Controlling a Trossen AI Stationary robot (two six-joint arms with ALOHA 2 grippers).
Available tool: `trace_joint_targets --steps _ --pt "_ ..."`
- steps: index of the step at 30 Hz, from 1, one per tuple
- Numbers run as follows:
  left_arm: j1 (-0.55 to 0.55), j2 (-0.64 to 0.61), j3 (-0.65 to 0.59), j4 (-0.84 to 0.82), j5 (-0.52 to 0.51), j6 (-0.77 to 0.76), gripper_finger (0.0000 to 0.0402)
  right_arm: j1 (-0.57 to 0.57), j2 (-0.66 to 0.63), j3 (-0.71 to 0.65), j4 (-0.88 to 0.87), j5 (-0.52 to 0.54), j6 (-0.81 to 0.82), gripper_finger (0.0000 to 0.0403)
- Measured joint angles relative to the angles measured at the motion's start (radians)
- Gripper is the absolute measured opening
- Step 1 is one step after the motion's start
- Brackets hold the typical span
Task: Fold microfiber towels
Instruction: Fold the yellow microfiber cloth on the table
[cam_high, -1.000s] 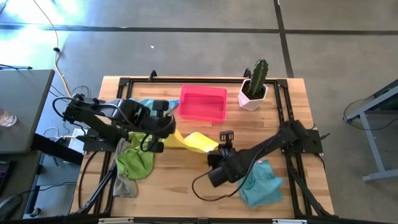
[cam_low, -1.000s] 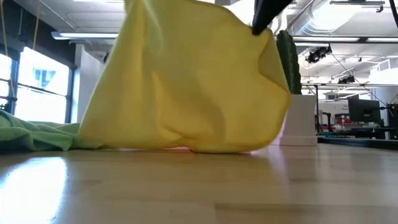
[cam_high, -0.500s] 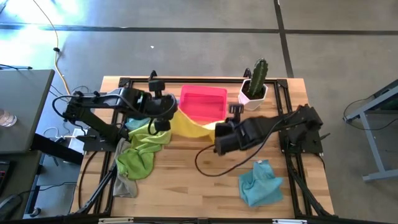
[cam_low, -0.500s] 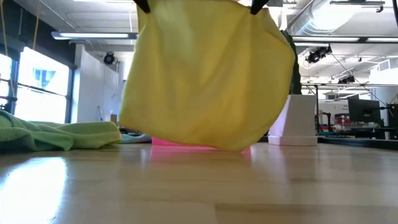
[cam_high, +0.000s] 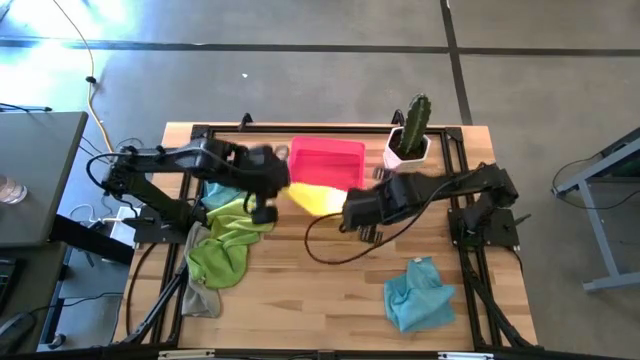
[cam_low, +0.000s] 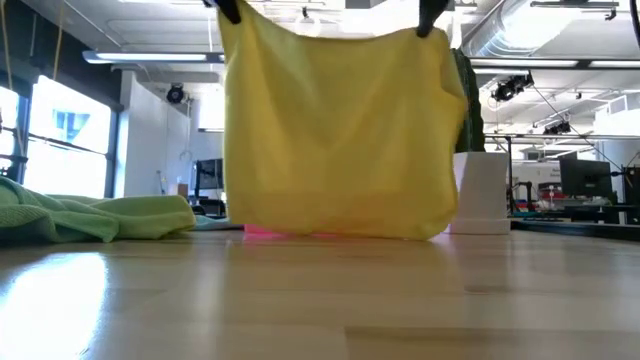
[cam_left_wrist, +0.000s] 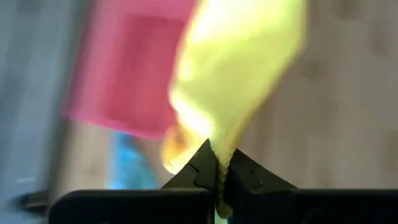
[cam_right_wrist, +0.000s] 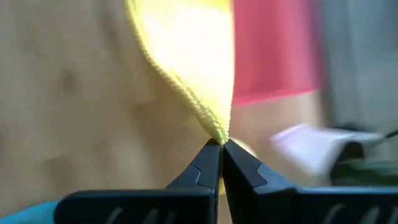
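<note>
Between my two claws hangs the yellow towel (cam_low: 340, 130), spread flat and held up by its top corners, its lower edge just above the wood. My left claw (cam_left_wrist: 219, 177) is clamped on one corner, my right claw (cam_right_wrist: 221, 152) on the other. Seen from above, the towel (cam_high: 318, 196) sits over the table (cam_high: 300, 290) just in front of the pink tray (cam_high: 327, 165). Off to my left lies a heap of green towels (cam_high: 225, 250) with a grey one (cam_high: 200, 300) at its near end and a blue one (cam_high: 215, 195) half under my left arm. Another blue towel (cam_high: 418, 295) lies near the front on my right. Farther back stands a cactus (cam_high: 412, 125) in a white pot.
</note>
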Motion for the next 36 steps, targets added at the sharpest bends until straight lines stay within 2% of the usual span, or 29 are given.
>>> trace_joint_targets --steps 2,4,9,14,17,21,25,32,36 --pt "-0.04 0.0 -0.048 0.017 0.065 -0.008 0.0 0.034 0.038 0.0 0.009 -0.015 0.035 0.0002" --pt "-0.09 0.0 -0.11 0.071 0.087 -0.011 0.0 0.073 0.08 0.0 0.015 -0.029 0.035 0.0002" --pt "-0.211 0.001 -0.269 0.239 0.091 -0.067 0.0 0.158 0.173 -0.001 0.059 -0.097 0.041 0.0002" --pt "-0.317 0.001 -0.391 0.374 0.091 -0.145 0.0 0.224 0.263 -0.001 0.102 -0.1 0.102 0.0002" --pt "-0.364 0.001 -0.424 0.401 0.087 -0.156 0.0 0.257 0.302 -0.001 0.089 -0.1 0.084 0.0002" --pt "-0.382 0.001 -0.41 0.399 0.047 -0.156 0.0 0.272 0.303 -0.001 0.046 -0.087 0.107 0.0002" --pt "-0.374 0.001 -0.36 0.396 -0.012 -0.099 0.0 0.266 0.278 -0.001 -0.001 -0.026 0.151 0.0002" --pt "-0.318 0.001 -0.198 0.327 -0.147 0.045 0.0 0.248 0.22 0.0 -0.005 -0.003 0.129 0.0002" --pt "-0.275 0.001 -0.099 0.285 -0.16 0.104 0.0 0.233 0.17 0.0 -0.001 0.024 0.125 0.0002"
